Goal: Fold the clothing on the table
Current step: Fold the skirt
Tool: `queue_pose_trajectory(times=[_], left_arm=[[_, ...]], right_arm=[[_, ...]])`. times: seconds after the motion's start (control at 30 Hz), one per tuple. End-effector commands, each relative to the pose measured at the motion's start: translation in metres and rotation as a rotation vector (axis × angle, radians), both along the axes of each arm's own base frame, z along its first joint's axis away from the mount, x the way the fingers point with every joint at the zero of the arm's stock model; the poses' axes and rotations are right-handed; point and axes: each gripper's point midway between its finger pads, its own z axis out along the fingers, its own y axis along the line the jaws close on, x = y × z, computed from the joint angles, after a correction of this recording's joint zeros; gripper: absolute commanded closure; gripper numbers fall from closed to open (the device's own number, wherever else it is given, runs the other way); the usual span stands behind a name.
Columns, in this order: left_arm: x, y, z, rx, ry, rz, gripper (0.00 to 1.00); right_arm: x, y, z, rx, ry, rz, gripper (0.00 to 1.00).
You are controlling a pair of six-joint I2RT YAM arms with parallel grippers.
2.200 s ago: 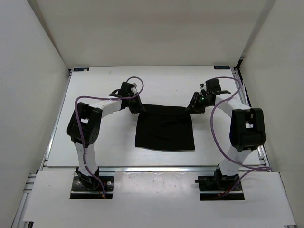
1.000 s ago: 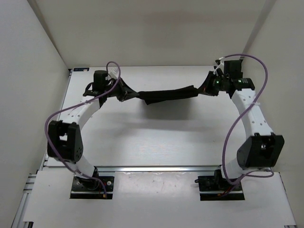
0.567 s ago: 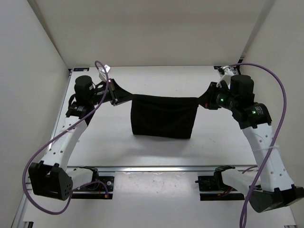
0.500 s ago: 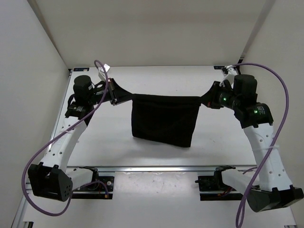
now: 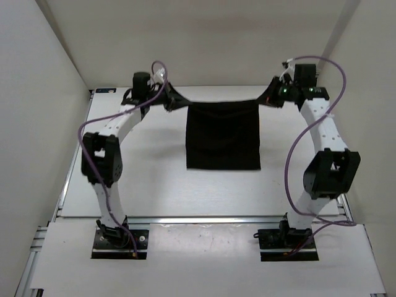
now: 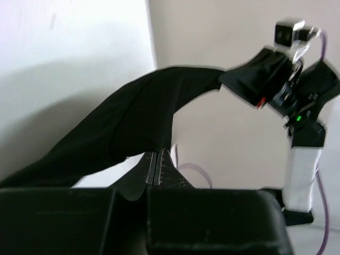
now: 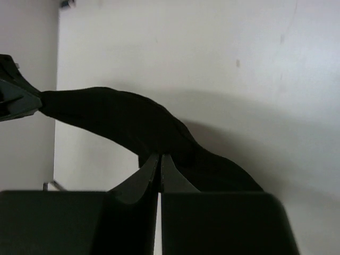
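— So, what do we count?

— We count one piece of clothing (image 5: 223, 133), black and plain, two arms, two purple cables, and two black marks at the far corners of the bench (image 5: 154, 185).

— And the grippers?

— We see the left gripper (image 5: 175, 99) pinched together on the garment's upper left corner and the right gripper (image 5: 268, 98) pinched together on its upper right corner. Both wrist views show the fingers pressed flat together with black cloth running out from them.

— Where does the clothing sit?

— Its top edge is stretched between the two grippers, near the far edge of the bench. The rest hangs down as a rough rectangle toward the middle. We cannot tell whether the lower hem touches the surface.

— What room do we have?

— We have bare white bench to the left and right of the cloth, and between its hem and the silver rail (image 5: 204, 219) at the near edge. White walls close in on three sides, just beside both wrists.
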Motion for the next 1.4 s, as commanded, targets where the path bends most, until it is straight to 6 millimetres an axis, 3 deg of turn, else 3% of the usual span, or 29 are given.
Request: queue_pose_trajectory(times=[0.0,0.07,0.1,0.13,0.17,0.2,0.23,0.27,0.3,0.33,0.37,0.4,0.43,0.47,0.5,0.53,0.57,0.63,0.67,0.73,0.77,0.87,0.97,1.03,1.1,1.17,1.2,1.27,1.37], left_arm=[[0.025,-0.002,0.126,-0.110,-0.262,-0.004,1.00],[0.029,0.010,0.150,-0.173,-0.330,0.028,1.00],[0.027,0.013,0.146,-0.188,-0.299,0.031,1.00],[0.021,0.014,0.148,-0.193,-0.309,0.007,1.00],[0.016,0.018,0.138,-0.184,-0.289,0.014,1.00],[0.011,0.018,0.118,-0.168,-0.250,0.011,1.00],[0.003,0.020,0.115,-0.157,-0.257,0.009,1.00],[-0.012,0.021,0.096,-0.145,-0.213,0.003,1.00],[-0.022,0.023,0.060,-0.127,-0.133,0.013,1.00],[-0.035,0.026,0.057,-0.121,-0.145,0.012,1.00],[-0.056,0.026,0.028,-0.104,-0.075,0.012,1.00],[-0.082,0.028,0.001,-0.083,-0.017,0.005,1.00],[-0.102,0.031,-0.040,-0.046,0.072,0.006,1.00],[-0.122,0.031,-0.047,-0.034,0.105,-0.008,1.00],[-0.148,0.035,-0.071,-0.010,0.147,-0.028,1.00],[-0.174,0.038,-0.100,0.028,0.224,-0.041,0.92],[-0.197,0.041,-0.107,0.048,0.269,-0.060,0.79],[-0.235,0.051,-0.135,0.110,0.327,-0.064,0.72],[-0.241,0.055,-0.132,0.118,0.327,-0.048,0.66],[-0.255,0.058,-0.135,0.126,0.332,-0.043,0.55],[-0.259,0.057,-0.134,0.124,0.332,-0.049,0.53],[-0.241,0.049,-0.117,0.103,0.284,-0.048,0.55],[-0.209,0.040,-0.103,0.138,0.212,-0.049,0.62],[-0.185,0.033,-0.114,0.178,0.217,-0.042,0.69],[-0.164,0.027,-0.122,0.208,0.217,-0.027,0.78],[-0.139,0.028,-0.147,0.282,0.246,0.025,0.82],[-0.136,0.030,-0.152,0.314,0.241,0.030,0.86],[-0.126,0.043,-0.186,0.450,0.287,0.098,0.90],[-0.124,0.058,-0.213,0.630,0.285,0.125,0.90]], right_arm=[[0.030,-0.008,0.116,-0.001,-0.341,0.004,1.00],[0.031,-0.006,0.130,0.012,-0.372,0.010,1.00],[0.027,-0.002,0.134,0.026,-0.381,0.020,1.00],[0.024,-0.004,0.124,0.023,-0.361,0.016,1.00],[0.020,-0.003,0.123,0.031,-0.360,0.024,1.00],[0.014,-0.003,0.109,0.033,-0.336,0.024,1.00],[0.004,-0.001,0.089,0.049,-0.283,0.024,0.99],[-0.007,0.002,0.089,0.064,-0.292,0.047,1.00],[-0.019,0.007,0.059,0.096,-0.206,0.059,1.00],[-0.037,0.009,0.029,0.115,-0.122,0.067,0.99],[-0.051,0.012,0.028,0.123,-0.113,0.080,1.00],[-0.072,0.019,-0.008,0.132,-0.014,0.102,1.00],[-0.096,0.018,-0.033,0.139,0.072,0.101,1.00],[-0.113,0.022,-0.040,0.141,0.091,0.117,1.00],[-0.140,0.024,-0.068,0.152,0.201,0.121,1.00],[-0.172,0.030,-0.084,0.180,0.291,0.154,0.97],[-0.186,0.030,-0.087,0.189,0.311,0.164,0.91],[-0.238,0.031,-0.109,0.188,0.480,0.179,0.79],[-0.252,0.034,-0.109,0.180,0.492,0.191,0.69],[-0.268,0.030,-0.110,0.113,0.534,0.163,0.58],[-0.269,0.030,-0.106,0.105,0.526,0.157,0.59],[-0.255,0.039,-0.087,0.138,0.487,0.154,0.62],[-0.218,0.051,-0.080,0.151,0.419,0.158,0.77],[-0.199,0.058,-0.099,0.122,0.435,0.165,0.92],[-0.182,0.063,-0.111,0.105,0.432,0.155,1.00],[-0.164,0.060,-0.137,0.068,0.452,0.112,1.00],[-0.156,0.059,-0.141,0.051,0.444,0.102,1.00],[-0.148,0.056,-0.164,-0.001,0.496,0.078,1.00],[-0.140,0.049,-0.190,-0.105,0.534,0.056,1.00]])
